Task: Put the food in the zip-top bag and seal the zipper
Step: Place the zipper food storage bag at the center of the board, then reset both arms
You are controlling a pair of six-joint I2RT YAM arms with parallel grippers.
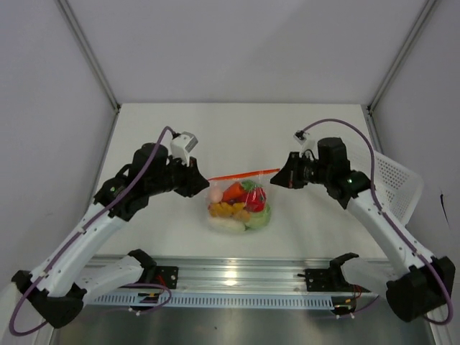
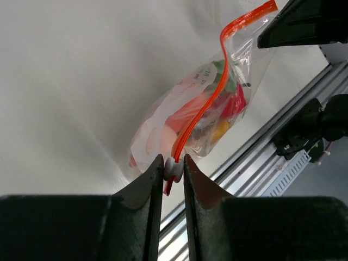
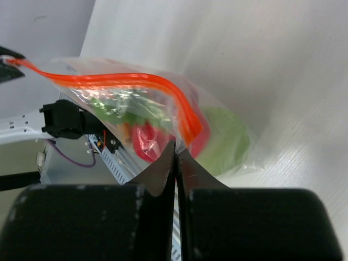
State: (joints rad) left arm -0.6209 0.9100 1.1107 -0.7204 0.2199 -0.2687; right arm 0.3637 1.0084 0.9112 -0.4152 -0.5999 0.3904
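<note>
Nearest to us, a ribbed metal rail (image 1: pixel 230 277) runs along the near edge of the table (image 1: pixel 237 129), with purple cables (image 1: pixel 43 302) looping out by the arm bases.

Just past the rail we see the zip-top bag (image 1: pixel 241 217), midway between the two arms. The food (image 1: pixel 254 199) is packed inside it: white radish (image 1: pixel 226 224) and green round fruit (image 1: pixel 260 218) on the near side, an orange-yellow lumpy piece (image 1: pixel 230 210) in the middle, and the pink one (image 1: pixel 215 195) at the left.

The zipper (image 1: pixel 244 174) stretches along the bag's far edge from one arm to the other. The left gripper (image 2: pixel 173 162) is almost closed, pinching a small white slider (image 2: pixel 174 169) on the zipper's near end. The right gripper (image 3: pixel 177 148) has its fingers pressed together on the bag's corner, right under the other end of the strip.

In the left wrist view the right arm's black body is just beside the strip's far end. In the right wrist view the gripper's own fingers hide the bag's lower edge.

A white perforated basket (image 1: pixel 395 183) stands at the table's right edge, behind the right arm. The tabletop is matt white, and plain pale walls (image 1: pixel 237 43) with grey metal posts (image 1: pixel 90 54) enclose it.
</note>
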